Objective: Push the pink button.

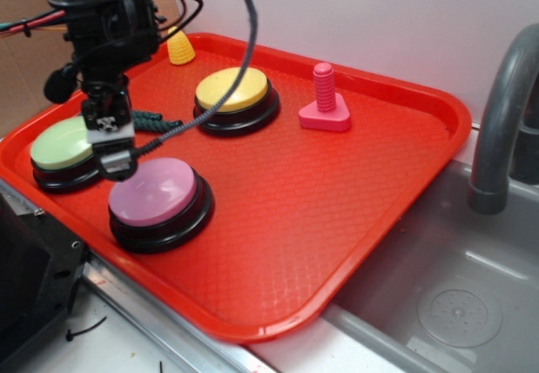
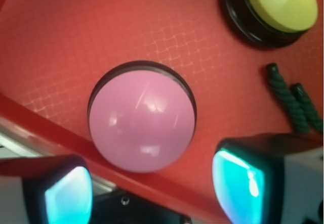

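A red tray [image 1: 404, 162] is seen on a counter beside a grey sink [image 1: 455, 306] with a grey faucet [image 1: 501, 120]. The pink button [image 1: 154, 191], a domed pink top on a black round base, is placed near the tray's front-left edge. A green button [image 1: 61, 144] is set just behind and left of it, and a yellow button [image 1: 233, 91] farther back toward the tray's middle. A pink bolt [image 1: 324, 99] on a triangular base is stood upright to the right of the yellow button. A yellow corn-like toy [image 1: 179, 47] is seen at the tray's back edge. A dark green rope [image 1: 156, 122] is laid between the green and yellow buttons.

The gripper [image 1: 112, 150] is held pointing down at the back-left rim of the pink button, between it and the green button; there is no contact. In the wrist view, the pink button [image 2: 142, 120] is framed in the centre, with the two fingertips [image 2: 238, 178] shown at the bottom left and right, set wide apart with nothing between them. The yellow button [image 2: 278, 4] and rope [image 2: 286, 97] are seen at upper right there.
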`<state>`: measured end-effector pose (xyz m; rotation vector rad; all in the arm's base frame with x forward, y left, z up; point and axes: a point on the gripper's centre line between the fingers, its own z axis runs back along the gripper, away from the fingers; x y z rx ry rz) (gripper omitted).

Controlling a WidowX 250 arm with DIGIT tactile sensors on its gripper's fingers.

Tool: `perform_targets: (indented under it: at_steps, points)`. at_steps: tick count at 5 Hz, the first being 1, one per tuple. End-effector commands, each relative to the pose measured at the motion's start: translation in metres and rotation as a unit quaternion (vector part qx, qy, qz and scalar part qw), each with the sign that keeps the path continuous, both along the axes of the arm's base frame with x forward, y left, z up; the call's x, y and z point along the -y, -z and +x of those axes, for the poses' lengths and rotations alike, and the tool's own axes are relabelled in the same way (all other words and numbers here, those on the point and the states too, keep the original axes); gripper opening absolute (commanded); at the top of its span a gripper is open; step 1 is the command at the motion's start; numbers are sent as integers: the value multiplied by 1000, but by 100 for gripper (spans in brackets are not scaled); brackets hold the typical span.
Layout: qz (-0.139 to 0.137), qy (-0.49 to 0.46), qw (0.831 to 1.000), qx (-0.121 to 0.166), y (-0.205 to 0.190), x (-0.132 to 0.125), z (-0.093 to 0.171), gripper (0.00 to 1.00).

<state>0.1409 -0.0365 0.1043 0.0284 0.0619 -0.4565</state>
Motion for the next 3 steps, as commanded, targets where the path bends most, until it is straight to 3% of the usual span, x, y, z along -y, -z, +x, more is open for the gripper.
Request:
perform_targets:
  at_steps: [1,3]
  points:
    - [-2,-7,1000,24,-23,4,4,100]
    - [-2,-9,1000,5,-32,5,6,100]
